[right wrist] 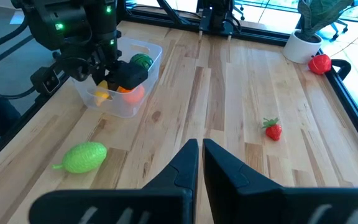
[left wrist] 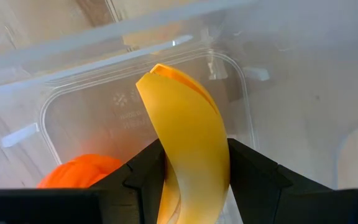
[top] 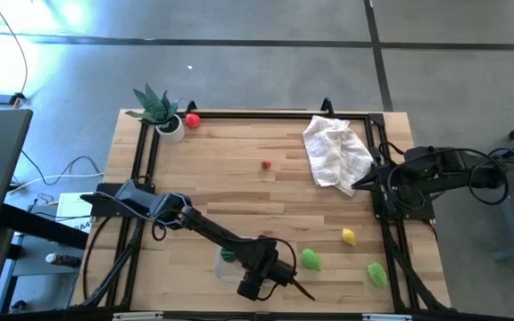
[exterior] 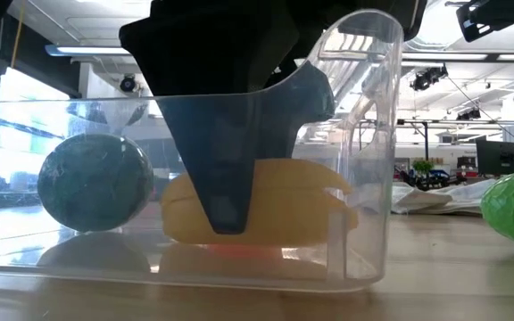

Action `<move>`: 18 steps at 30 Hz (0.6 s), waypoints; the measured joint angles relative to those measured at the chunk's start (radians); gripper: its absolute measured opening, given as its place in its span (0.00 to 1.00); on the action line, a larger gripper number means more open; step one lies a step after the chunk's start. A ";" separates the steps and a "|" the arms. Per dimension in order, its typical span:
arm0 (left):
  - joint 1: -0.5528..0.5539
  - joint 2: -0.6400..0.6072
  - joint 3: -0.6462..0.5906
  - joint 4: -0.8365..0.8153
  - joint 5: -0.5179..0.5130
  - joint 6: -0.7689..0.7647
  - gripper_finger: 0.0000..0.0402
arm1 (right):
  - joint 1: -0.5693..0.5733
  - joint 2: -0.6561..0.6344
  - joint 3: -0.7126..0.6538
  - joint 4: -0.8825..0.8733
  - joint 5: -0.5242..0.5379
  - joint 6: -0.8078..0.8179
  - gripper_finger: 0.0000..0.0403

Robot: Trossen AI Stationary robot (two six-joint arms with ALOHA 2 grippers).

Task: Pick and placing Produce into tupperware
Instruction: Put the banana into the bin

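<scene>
1. The toy banana [left wrist: 188, 146] lies between the left gripper's [left wrist: 194, 171] two dark fingers, which have yet to close against its sides. Its long axis runs roughly flat along the floor of the tupperware [left wrist: 73, 102].
2. In the low view the banana [exterior: 266, 209] sits low inside the clear tupperware [exterior: 364, 134], apparently at or near the bottom, with the left gripper [exterior: 226, 169] reaching in from above. The coming move, as I judge it, is simply to close the fingers on the banana, which already lies within the walls.
3. Also inside: an orange piece [left wrist: 82, 171] beside the banana and a dark green round piece [exterior: 95, 183] toward one end.
4. Still on the table near the tupperware are a bright green bumpy fruit [top: 310, 259], a lemon [top: 348, 236] and another green piece [top: 377, 274]; a strawberry [top: 266, 164] lies mid-table, and a red piece [top: 192, 119] sits by the potted plant [top: 157, 109].
5. The right gripper [right wrist: 201, 155] waits at the right table edge near the checked cloth [top: 335, 152], fingers nearly together and empty.
</scene>
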 joint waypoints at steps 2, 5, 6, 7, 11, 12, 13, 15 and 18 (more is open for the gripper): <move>0.000 0.000 0.000 0.000 0.000 0.000 0.38 | 0.000 0.000 0.000 0.000 0.000 0.000 0.04; 0.000 0.000 0.000 0.000 0.000 -0.001 0.38 | 0.000 0.000 0.000 0.000 0.000 0.000 0.04; 0.000 0.000 0.000 0.000 0.000 -0.004 0.38 | 0.000 0.000 0.000 0.000 0.000 0.000 0.04; 0.000 0.001 0.000 0.000 0.000 -0.008 0.38 | 0.000 0.000 0.000 0.000 0.000 0.000 0.04; 0.000 0.001 0.000 0.001 0.005 -0.018 0.38 | 0.000 0.000 0.000 0.000 0.000 0.000 0.04; 0.000 0.001 0.000 0.001 0.005 -0.019 0.38 | 0.000 0.000 0.000 0.000 0.000 0.000 0.04; 0.000 0.001 0.000 0.001 0.006 -0.022 0.38 | 0.000 0.000 0.000 0.000 0.000 0.000 0.04; 0.000 0.001 0.000 0.001 0.006 -0.027 0.41 | 0.000 0.000 0.000 0.000 0.000 0.000 0.04; 0.001 0.001 -0.001 -0.001 0.006 -0.026 0.50 | 0.000 0.000 0.000 0.000 0.000 0.000 0.04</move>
